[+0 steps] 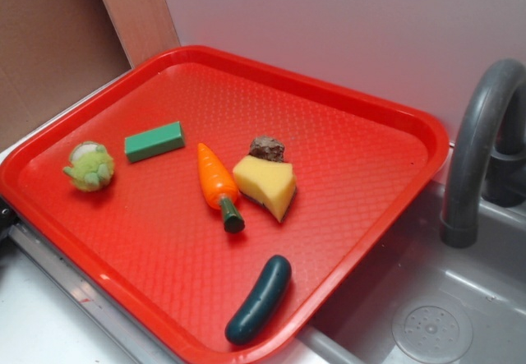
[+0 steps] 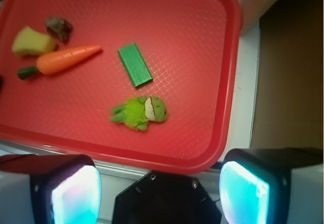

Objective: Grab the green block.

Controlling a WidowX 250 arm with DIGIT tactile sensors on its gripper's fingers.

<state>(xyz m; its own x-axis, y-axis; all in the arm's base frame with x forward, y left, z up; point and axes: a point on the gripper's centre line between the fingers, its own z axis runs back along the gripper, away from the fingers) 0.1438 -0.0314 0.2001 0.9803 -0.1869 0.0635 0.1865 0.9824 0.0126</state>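
Observation:
The green block (image 1: 154,141) lies flat on the red tray (image 1: 345,117), at its left side, between the fuzzy light-green toy (image 1: 89,165) and the carrot (image 1: 217,180). In the wrist view the green block (image 2: 134,64) lies near the middle of the tray (image 2: 202,133), well beyond my gripper (image 2: 159,191). The gripper is open and empty, its two pads (image 2: 76,193) spread wide above the tray's near rim. The gripper does not show in the exterior view.
On the tray lie a yellow sponge wedge (image 1: 266,185), a small brown lump (image 1: 267,148) and a dark green cucumber (image 1: 258,299). A grey faucet (image 1: 481,134) and sink (image 1: 444,315) stand to the right. A wall rises behind the tray.

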